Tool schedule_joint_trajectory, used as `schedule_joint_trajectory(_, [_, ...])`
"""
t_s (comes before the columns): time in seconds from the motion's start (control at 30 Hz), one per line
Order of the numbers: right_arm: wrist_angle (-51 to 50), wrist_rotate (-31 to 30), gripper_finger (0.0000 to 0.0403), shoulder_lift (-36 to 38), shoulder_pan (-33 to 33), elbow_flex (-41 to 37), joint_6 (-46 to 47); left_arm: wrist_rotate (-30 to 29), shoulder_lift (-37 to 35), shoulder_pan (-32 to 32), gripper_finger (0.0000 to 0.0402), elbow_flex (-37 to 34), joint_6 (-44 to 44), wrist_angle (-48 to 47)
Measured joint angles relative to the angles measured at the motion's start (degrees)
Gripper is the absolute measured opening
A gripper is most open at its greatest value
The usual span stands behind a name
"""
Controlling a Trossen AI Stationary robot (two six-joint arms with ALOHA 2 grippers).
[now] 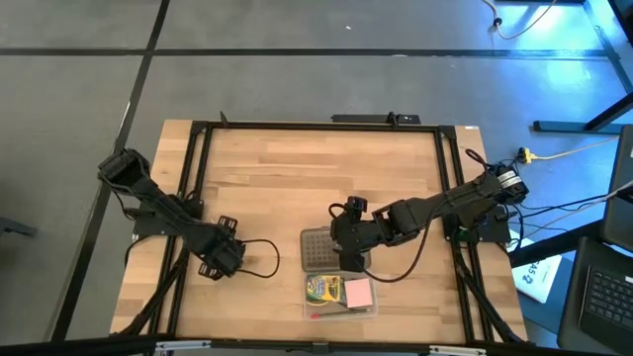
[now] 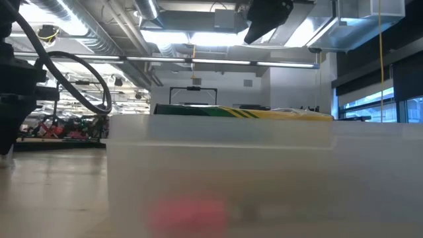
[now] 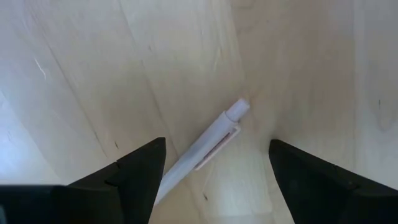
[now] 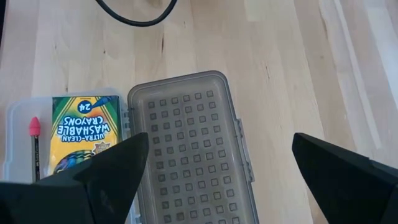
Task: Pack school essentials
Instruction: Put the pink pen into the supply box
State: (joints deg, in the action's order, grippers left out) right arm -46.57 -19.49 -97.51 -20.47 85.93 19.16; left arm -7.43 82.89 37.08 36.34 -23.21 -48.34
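Note:
A clear plastic case (image 1: 341, 309) lies near the table's near edge. In it are the green-yellow crayon box (image 1: 322, 289), the pink pad (image 1: 359, 293) and a pencil with a red tip (image 4: 34, 140). Its grey dotted lid (image 4: 186, 149) lies flat on the table at the case's far side. My right gripper (image 4: 221, 140) hovers open above the lid (image 1: 318, 249). My left gripper (image 3: 217, 144) is open at the table's left (image 1: 223, 259), low over a pale pen (image 3: 211, 146) that lies on the wood between its fingers. Scissors and eraser do not show.
A black cable (image 1: 259, 259) loops above the wood between the left gripper and the lid. A black frame (image 1: 316, 126) runs along the table's far and side edges. Bare wood spreads across the table's far half. In the low view the case wall (image 2: 218, 165) fills the foreground.

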Motion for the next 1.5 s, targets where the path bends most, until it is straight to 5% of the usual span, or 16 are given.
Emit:
schedule_joint_trajectory(0.9, [0.04, -0.04, 0.0397, 0.00, 0.00, -0.02, 0.26, 1.30, 0.23, -4.85, 0.0185, -0.23, 6.00, 1.58])
schedule_joint_trajectory(1.5, [0.09, -0.04, 0.0397, 0.00, 0.00, -0.02, 0.29, 1.96, 0.26, -3.98, 0.0066, -0.36, 8.78, 3.59])
